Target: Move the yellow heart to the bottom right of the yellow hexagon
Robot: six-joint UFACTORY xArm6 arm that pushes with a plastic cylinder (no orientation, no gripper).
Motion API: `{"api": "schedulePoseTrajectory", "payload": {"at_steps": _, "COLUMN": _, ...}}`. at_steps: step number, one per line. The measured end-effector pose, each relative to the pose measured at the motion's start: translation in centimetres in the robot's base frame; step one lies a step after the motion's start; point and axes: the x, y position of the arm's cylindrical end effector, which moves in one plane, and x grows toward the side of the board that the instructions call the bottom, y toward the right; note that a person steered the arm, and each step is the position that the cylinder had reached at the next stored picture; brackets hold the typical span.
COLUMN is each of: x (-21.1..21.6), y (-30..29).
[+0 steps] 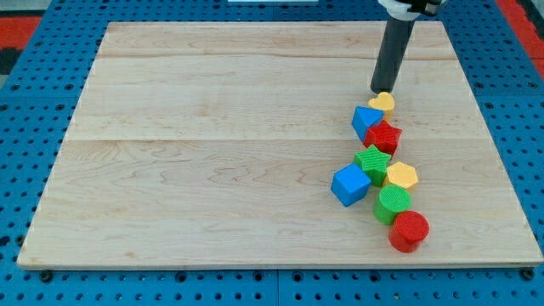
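Touching yellow heart (382,103) from view's top: my tip (381,91).

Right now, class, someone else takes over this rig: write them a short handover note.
My tip sits at the yellow heart's top edge, on the view's right.
The heart touches the blue triangle and red block, well above the yellow hexagon.
Done: contact made, nothing more.
Left: bring the heart down the view's right side of the cluster to the hexagon's bottom right, near the red cylinder, without scattering the green cylinder.
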Motion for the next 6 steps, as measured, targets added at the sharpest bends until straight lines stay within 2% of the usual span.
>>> {"api": "schedulePoseTrajectory", "payload": {"at_steps": 1, "x": 5.7, "y": 0.7}}
{"api": "schedulePoseTrajectory", "payload": {"at_steps": 2, "x": 7.1, "y": 2.4}}
{"api": "schedulePoseTrajectory", "payload": {"at_steps": 3, "x": 13.2, "y": 11.9}}
{"api": "schedulePoseTrajectory", "payload": {"at_steps": 4, "x": 25.0, "y": 12.4}}
{"api": "schedulePoseTrajectory", "payload": {"at_steps": 6, "x": 27.0, "y": -0.1}}
